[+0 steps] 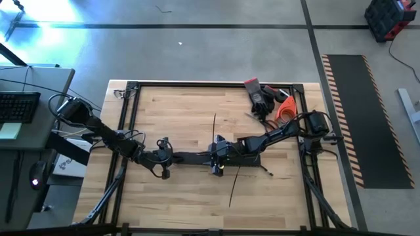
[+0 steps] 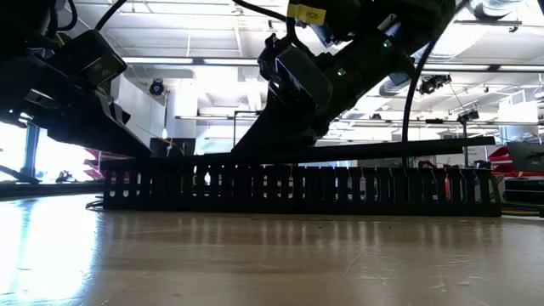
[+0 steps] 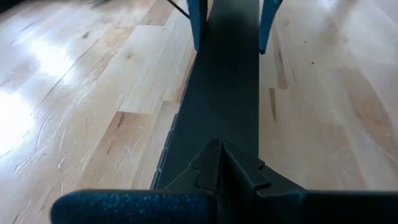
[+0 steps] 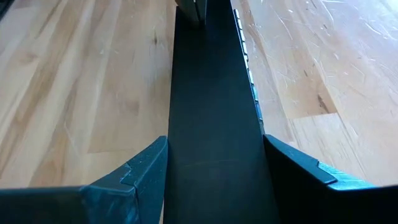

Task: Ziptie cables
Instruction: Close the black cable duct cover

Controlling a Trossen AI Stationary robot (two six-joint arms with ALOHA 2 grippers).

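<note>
Left gripper (image 1: pixel 172 157): you see it closed, resting on the black bar (image 1: pixel 197 157).
Right gripper (image 1: pixel 211 157): fingers straddle the bar – gripping its sides.
Cables (image 1: pixel 234 183): loose on the table, just beside your right gripper.

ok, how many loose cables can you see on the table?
3 cables show in the high view: one just above the middle of the black bar, one slanting away below it, a short one sticking out past its right end. More may be hidden under the bar or arms.
</note>
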